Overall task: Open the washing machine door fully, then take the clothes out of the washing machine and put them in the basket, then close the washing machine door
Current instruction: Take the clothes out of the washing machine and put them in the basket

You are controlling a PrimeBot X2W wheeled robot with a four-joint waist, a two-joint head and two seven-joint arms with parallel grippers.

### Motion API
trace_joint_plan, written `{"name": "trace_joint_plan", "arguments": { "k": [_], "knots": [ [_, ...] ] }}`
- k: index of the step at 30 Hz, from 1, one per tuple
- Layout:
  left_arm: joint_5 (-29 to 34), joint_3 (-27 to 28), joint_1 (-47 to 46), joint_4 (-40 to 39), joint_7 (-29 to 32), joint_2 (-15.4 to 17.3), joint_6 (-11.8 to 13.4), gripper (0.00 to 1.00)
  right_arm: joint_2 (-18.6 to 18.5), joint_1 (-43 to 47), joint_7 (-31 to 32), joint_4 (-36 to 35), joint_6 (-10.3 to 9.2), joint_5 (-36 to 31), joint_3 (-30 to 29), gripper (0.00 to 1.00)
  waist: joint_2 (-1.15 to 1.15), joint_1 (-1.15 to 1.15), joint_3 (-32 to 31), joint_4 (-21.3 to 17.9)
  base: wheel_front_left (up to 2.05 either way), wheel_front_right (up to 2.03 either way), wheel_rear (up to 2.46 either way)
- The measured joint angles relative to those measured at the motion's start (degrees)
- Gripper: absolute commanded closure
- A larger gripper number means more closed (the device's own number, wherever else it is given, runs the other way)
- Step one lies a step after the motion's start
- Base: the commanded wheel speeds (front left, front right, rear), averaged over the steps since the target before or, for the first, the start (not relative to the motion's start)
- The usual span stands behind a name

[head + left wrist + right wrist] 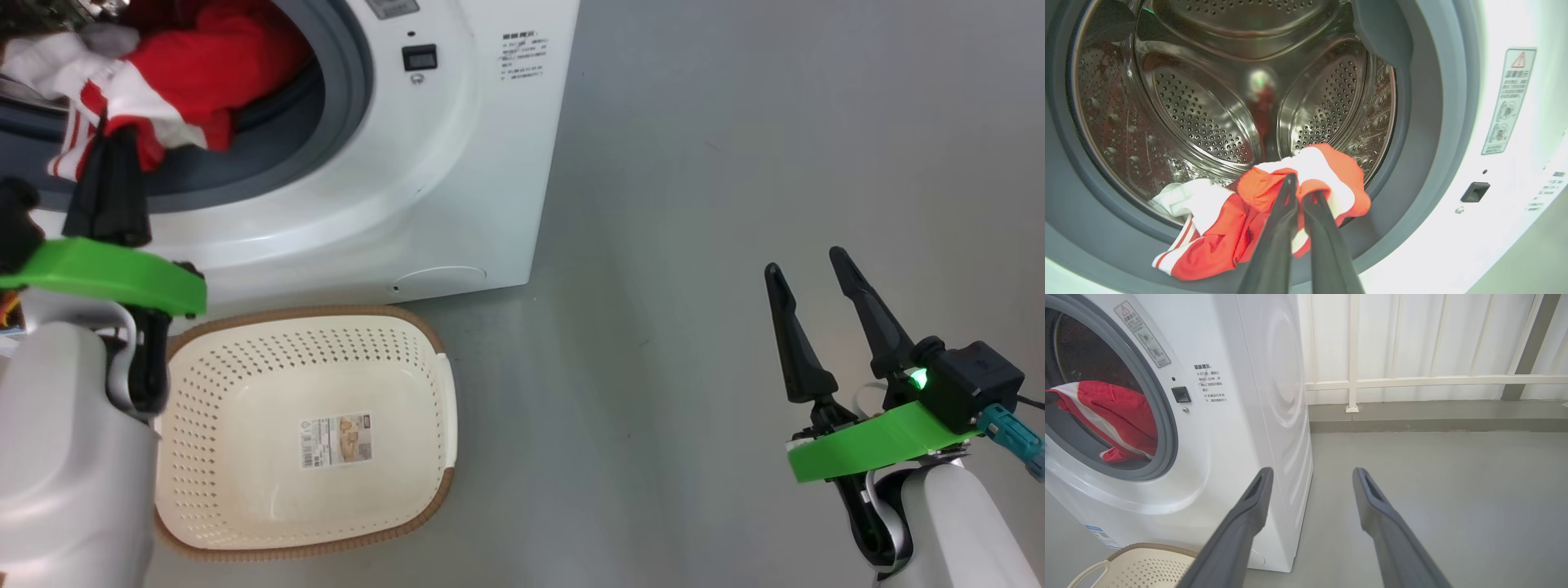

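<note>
1. The left gripper (1302, 190) is shut: its two long dark fingers are pressed together on a fold of the clothes (1208, 249), a soft bundle of bright red fabric with white panels and stripes.
2. The pinched fold is held at the mouth of the steel drum (1208, 122). The rest of the bundle is draped over the lower lip of the grey rubber seal (1425, 122), and a white-striped hem hangs lowest, on the left of the left wrist view.
3. The drum is seen behind the fabric, shiny and perforated, with a faint red reflection at its centre.
4. The drum and seal are set in the washing machine (457, 163), a white boxy front-loader. Its round opening is uncovered, and a small black latch socket and printed text are seen on the front panel just beside the opening.
5. The basket (326, 314) is placed on the grey floor (735, 163) just in front of the machine, below the opening and beside the left forearm. It is cream-white with perforated walls and a brown woven-look rim, and a paper label (336, 439) is seen on its bottom.
6. The right gripper (804, 263) is open, its fingers spread wide over bare floor, well apart from the machine and the basket.
7. Beyond those fingers, in the right wrist view, the machine's side and a white railing (1412, 380) are seen.
</note>
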Motion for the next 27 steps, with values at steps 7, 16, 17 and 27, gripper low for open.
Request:
{"name": "trace_joint_plan", "arguments": {
  "k": [7, 16, 17, 27],
  "knots": [
    [2.01, 2.32, 5.29, -7.73, -0.22, -1.49, -0.01, 1.00, -0.71, 1.57, 0.01, -0.11, 0.00, -0.45, -0.11, 0.00, 0.00, 0.00, -1.04, 0.91, 0.00, 0.00, 0.00],
    [3.02, 3.14, 12.85, -17.88, -0.22, -3.27, -0.07, 1.00, -1.76, 3.37, 0.01, -0.20, 0.00, -0.48, -0.55, 0.00, 0.00, 0.00, -2.30, 2.23, 0.00, 0.00, 0.00],
    [3.07, 3.24, 13.66, -19.22, -0.23, -3.30, -0.09, 1.00, -1.87, 3.71, 0.00, -0.18, 0.00, -0.48, -0.68, 0.00, 0.00, 0.00, -2.42, 2.40, 0.00, 0.00, 0.00],
    [3.66, 3.57, 20.41, -31.54, -0.22, -3.31, 0.08, 1.00, -2.31, 4.80, 0.01, -0.31, 0.00, -0.49, -1.46, 0.00, 0.00, 0.00, -3.25, 3.71, 0.00, 0.00, 0.00]
  ]
}}
